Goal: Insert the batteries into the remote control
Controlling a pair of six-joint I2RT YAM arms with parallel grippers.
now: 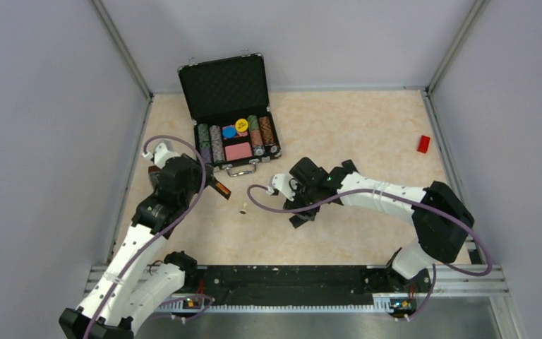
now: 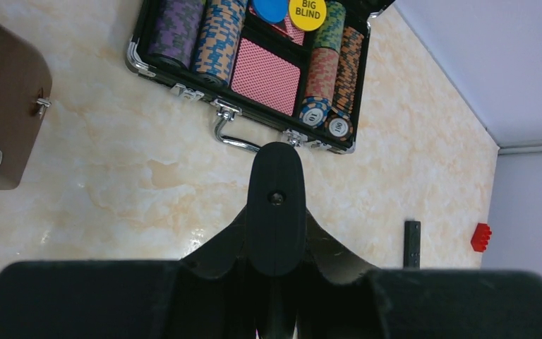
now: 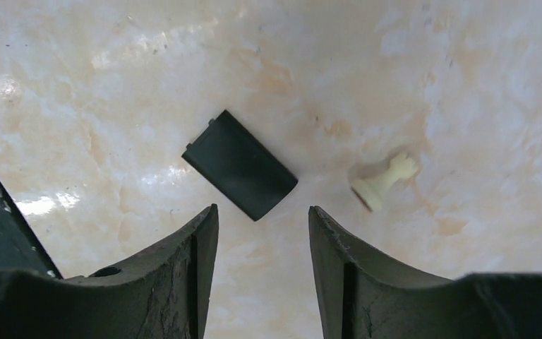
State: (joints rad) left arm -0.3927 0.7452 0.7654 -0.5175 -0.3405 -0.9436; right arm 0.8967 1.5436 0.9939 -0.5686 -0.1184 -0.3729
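Cover-fitting step, by judgement: left gripper (image 2: 275, 265) clamps the remote control (image 2: 275, 183) at the left, while right gripper (image 3: 262, 212), jaws apart and empty, hovers over the back cover (image 3: 240, 164) lying mid-table beside a pawn (image 3: 384, 180), to be straddled and pinched next.

Remote (image 2: 275, 205) clamped in left gripper (image 2: 275, 260); back cover (image 3: 240, 164) flat on table (image 3: 466, 85).

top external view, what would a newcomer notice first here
The open poker chip case with its coloured stacks, toward the back, left of centre. Then the left gripper shut on the remote control just in front of it, and a lone red block far right.
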